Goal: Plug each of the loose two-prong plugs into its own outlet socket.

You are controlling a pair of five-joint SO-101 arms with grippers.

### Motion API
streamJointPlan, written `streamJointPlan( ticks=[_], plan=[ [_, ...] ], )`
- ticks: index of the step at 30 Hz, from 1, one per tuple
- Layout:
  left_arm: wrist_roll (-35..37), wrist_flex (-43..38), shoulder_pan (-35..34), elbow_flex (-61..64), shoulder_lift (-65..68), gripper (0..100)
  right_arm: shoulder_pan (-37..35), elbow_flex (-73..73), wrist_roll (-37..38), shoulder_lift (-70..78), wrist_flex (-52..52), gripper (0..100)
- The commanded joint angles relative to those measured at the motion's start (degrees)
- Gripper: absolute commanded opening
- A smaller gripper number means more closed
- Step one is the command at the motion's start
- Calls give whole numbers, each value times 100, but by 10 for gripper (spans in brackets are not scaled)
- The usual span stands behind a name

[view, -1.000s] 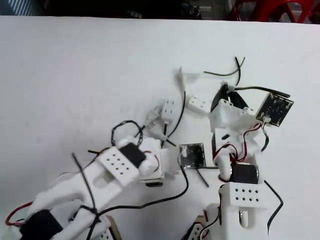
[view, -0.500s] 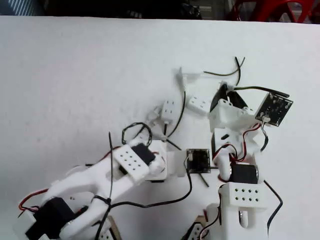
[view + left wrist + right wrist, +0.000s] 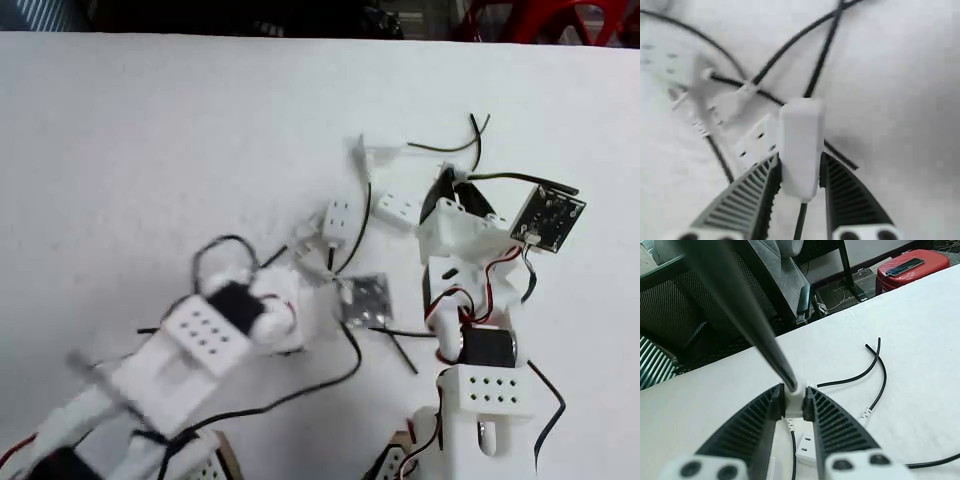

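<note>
- Gripping a white plug (image 3: pixel 801 130), the left claw (image 3: pixel 799 160) has both dark fingers (image 3: pixel 755 200) pressed on the plug's sides.
- The plug's long side runs straight out from the claw. Its black cord (image 3: pixel 801 222) leaves the end near the wrist. Its other end points away over the table (image 3: pixel 900 75). I cannot see its prongs.
- A socket block (image 3: pixel 756 141) lies just beside this plug, with its slots showing.
- Black wires (image 3: pixel 790 45) cross on the table past the plug.
- The right claw (image 3: pixel 795 389) is clenched on a small plug (image 3: pixel 795 405) at its tips.
- That plug's thick cord (image 3: pixel 740 305) goes back up toward the wrist, and the plug points out from the claw toward the table.
- Another socket block (image 3: pixel 806 449) sits on the table just past the tips.
- A loose plug (image 3: pixel 866 415) lies near it, with its thin cord curling away.
</note>
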Motion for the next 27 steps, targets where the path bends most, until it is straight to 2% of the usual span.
streamJointPlan(
  ticks=[1, 9, 13, 19, 22, 25, 27],
  plan=[
    [-26, 176, -1165, -26, -1235, 24, 22, -343, -53, -92, -136, 17],
    [-53, -571, -2651, 870, -2413, 24, 4, -316, -53, -92, -136, 17],
    [-26, -1459, -3073, 1679, -2712, 24, -4, -316, -53, -92, -136, 17],
    [-62, -3059, -3275, 2919, -2809, 28, -330, -290, -44, -84, -92, 17],
    [-167, -3015, -3178, 3121, -2844, 81, -330, -246, -44, -84, -110, 17],
    [-220, -2488, -3108, 3068, -2853, 209, -330, -246, -44, -84, -119, 17],
    [-149, -2110, -3099, 2884, -2853, 233, -330, -246, -44, -84, -110, 17]
  ],
)
